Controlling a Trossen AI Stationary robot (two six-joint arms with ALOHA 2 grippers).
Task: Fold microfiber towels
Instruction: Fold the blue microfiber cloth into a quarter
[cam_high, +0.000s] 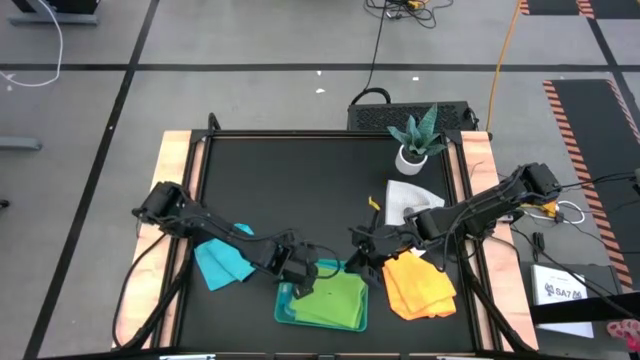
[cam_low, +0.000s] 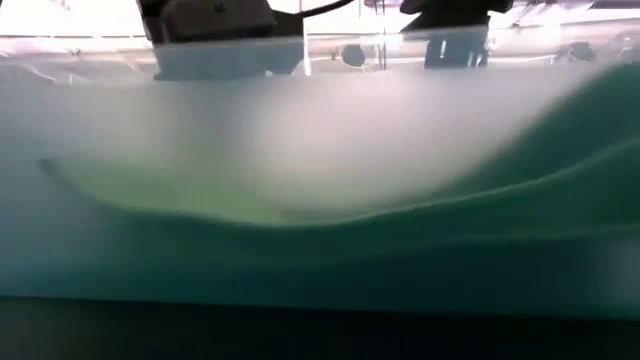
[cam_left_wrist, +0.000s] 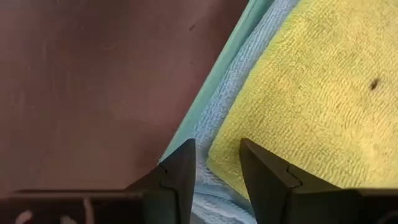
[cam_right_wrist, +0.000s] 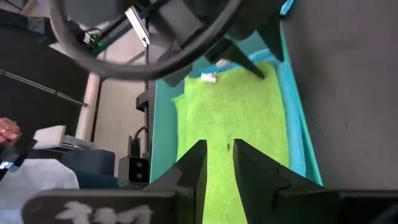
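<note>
Black-topped table (cam_high: 300, 180) with pale wood edges; both arms reach in toward the near middle

Teal tray (cam_high: 284, 306) sits at the near edge. In it lies the lime green towel (cam_high: 333, 298), folded flat, with a strip of a turquoise towel (cam_left_wrist: 214, 109) showing under its edge in the left wrist view

Left gripper (cam_high: 303, 270) is down at the tray's left end. Its fingers (cam_left_wrist: 180, 174) stand a little apart, one tip over the tray rim and blue strip, the other over the green towel's corner; nothing is clamped between them

Right gripper (cam_high: 362, 250) is at the tray's far right corner, pointed across the green towel. Its fingers (cam_right_wrist: 191, 168) are close together with a narrow gap; from its wrist view the green cloth lies beyond the tips, and I cannot tell whether they pinch any of it

A second turquoise towel (cam_high: 222, 260) lies crumpled on the table left of the tray, partly under the left arm

Yellow-orange towel (cam_high: 418, 285) lies loosely folded just right of the tray, beneath the right arm

Pale grey-white towel (cam_high: 408, 198) lies farther back on the right, near a small potted plant (cam_high: 416, 140) in a white pot at the table's far right

Low view is blocked by blurred green and teal up close; only dark arm parts show along its upper edge

A person's hand (cam_right_wrist: 7, 130) shows at the margin of the right wrist view, off the table
</note>
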